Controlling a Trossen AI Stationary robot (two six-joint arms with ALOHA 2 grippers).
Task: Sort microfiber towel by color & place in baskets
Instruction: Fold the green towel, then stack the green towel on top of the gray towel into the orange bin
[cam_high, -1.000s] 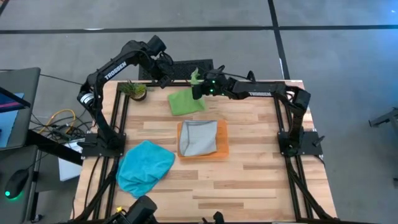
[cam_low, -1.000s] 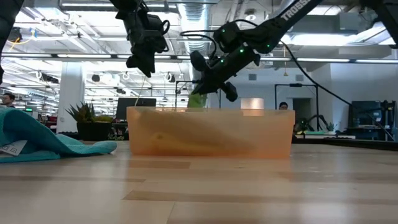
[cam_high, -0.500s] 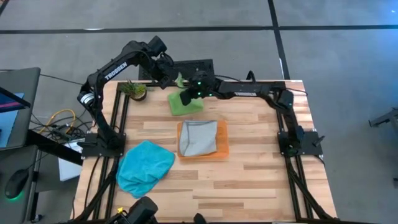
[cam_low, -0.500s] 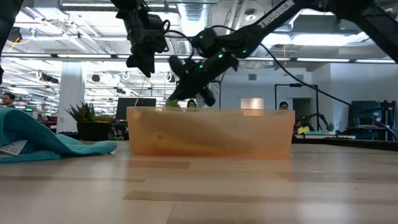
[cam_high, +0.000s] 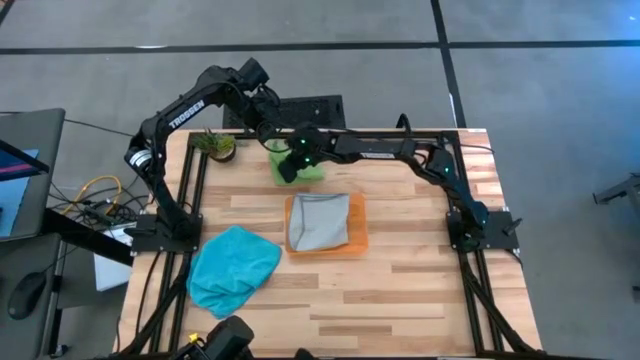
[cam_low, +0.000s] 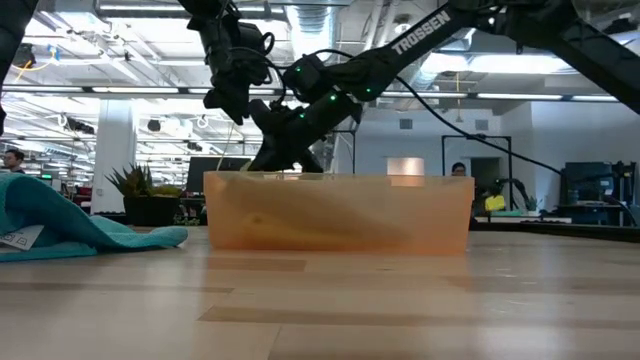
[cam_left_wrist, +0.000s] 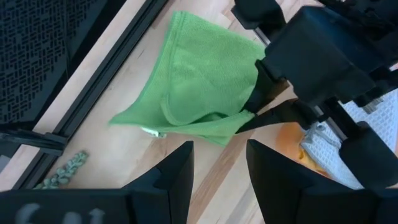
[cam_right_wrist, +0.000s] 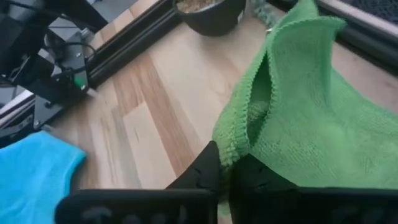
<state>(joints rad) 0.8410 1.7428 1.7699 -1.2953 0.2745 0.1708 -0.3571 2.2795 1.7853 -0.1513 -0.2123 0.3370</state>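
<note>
teal towel (cam_high: 233, 269): heaped at the table's near left, unsorted
left gripper (cam_high: 268, 126): spread, empty, hovering over the far edge
green towel (cam_high: 298, 165): folded double beyond the orange tray (cam_high: 357, 240)
right gripper (cam_high: 284, 166): pinching the green towel's folded edge
step: folding green; next, probably let go

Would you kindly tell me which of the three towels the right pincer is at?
The green towel at the table's far edge; the grey towel lies in the orange tray, the blue towel sits bunched near the front left.
</note>
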